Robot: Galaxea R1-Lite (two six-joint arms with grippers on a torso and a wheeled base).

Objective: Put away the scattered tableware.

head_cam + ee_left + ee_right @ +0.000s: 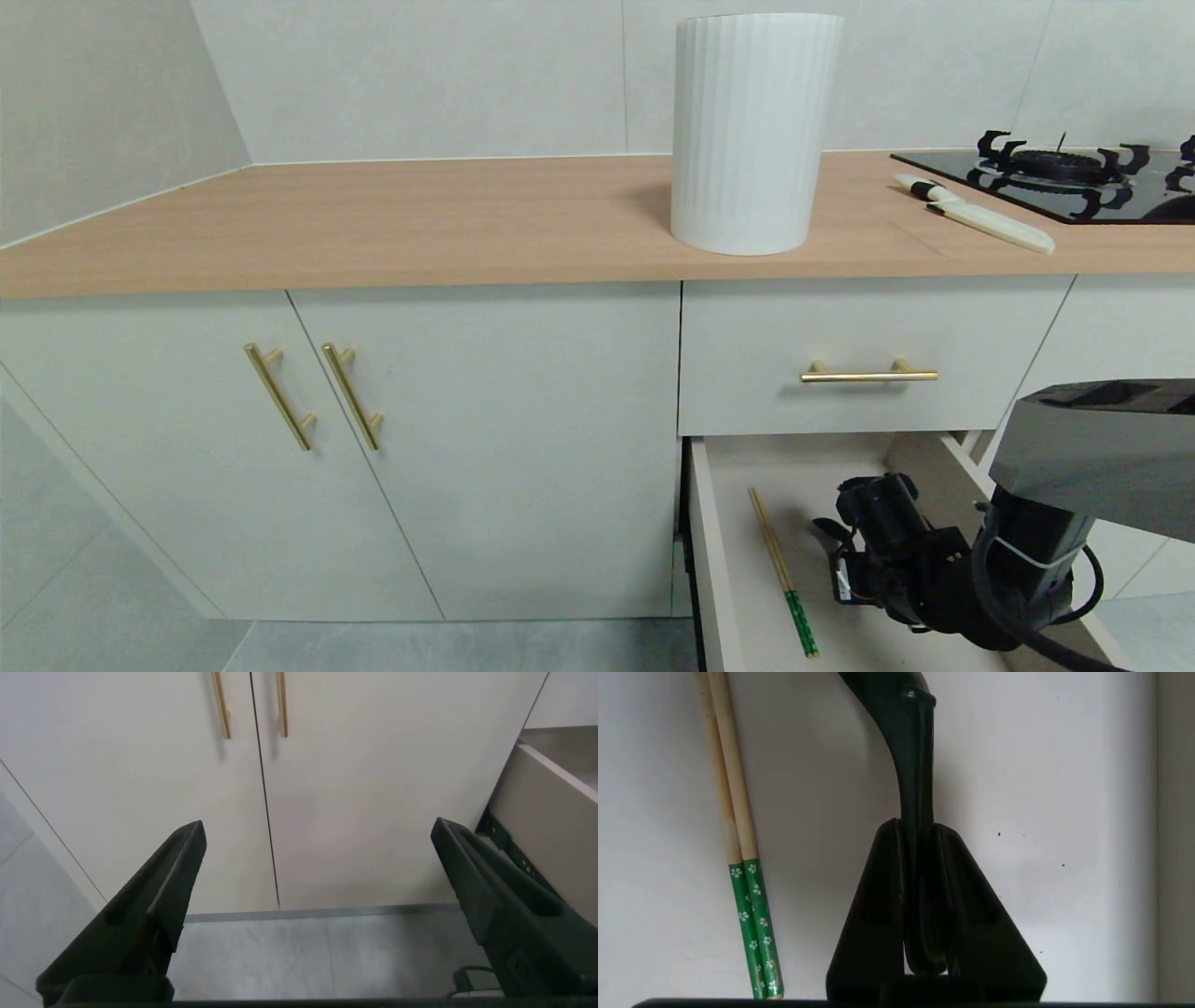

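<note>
Our right gripper (pixel 920 833) clamps a black utensil (pixel 911 747) inside the open drawer (pixel 714 560). Chopsticks (pixel 736 840) lie just left of it, roughly parallel, running near to far.

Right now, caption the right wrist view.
Right gripper shut on a black utensil inside the drawer, beside green-tipped chopsticks.
</note>
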